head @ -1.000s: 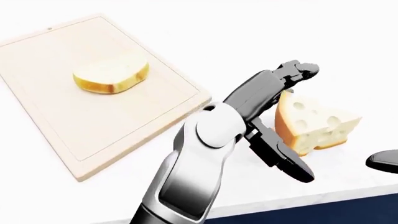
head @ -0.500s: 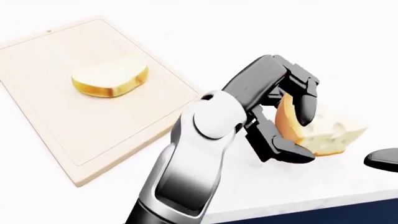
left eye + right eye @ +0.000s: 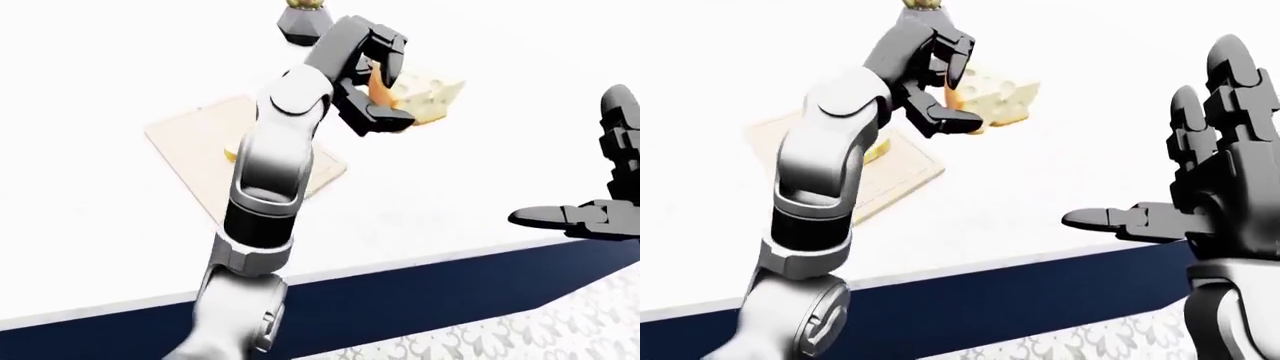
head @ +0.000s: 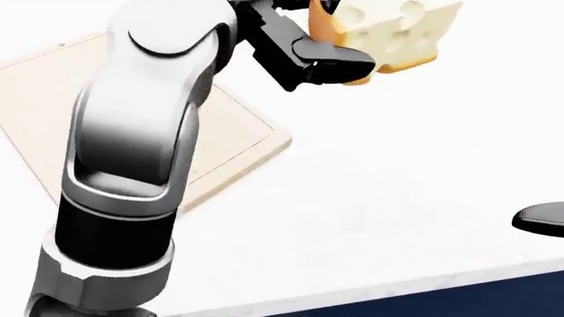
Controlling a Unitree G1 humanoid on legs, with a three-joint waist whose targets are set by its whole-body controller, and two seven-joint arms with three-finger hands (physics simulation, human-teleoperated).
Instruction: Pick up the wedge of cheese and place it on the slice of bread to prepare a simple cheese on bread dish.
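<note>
One wedge of cheese (image 3: 425, 91), pale yellow and pitted with round holes, orange on its rind face, hangs above the white worktop (image 3: 430, 202), gripped by the left hand (image 3: 378, 82), whose dark fingers clamp it from above and below. Its long axis lies roughly level in the left-eye view, toward 3 o'clock. One slice of bread (image 3: 232, 153) lies mostly hidden behind the forearm on one pale wooden cutting board (image 3: 185, 142), at 7 o'clock from the cheese. The right hand (image 3: 1210, 187) hangs unclenched, fingers spread.
</note>
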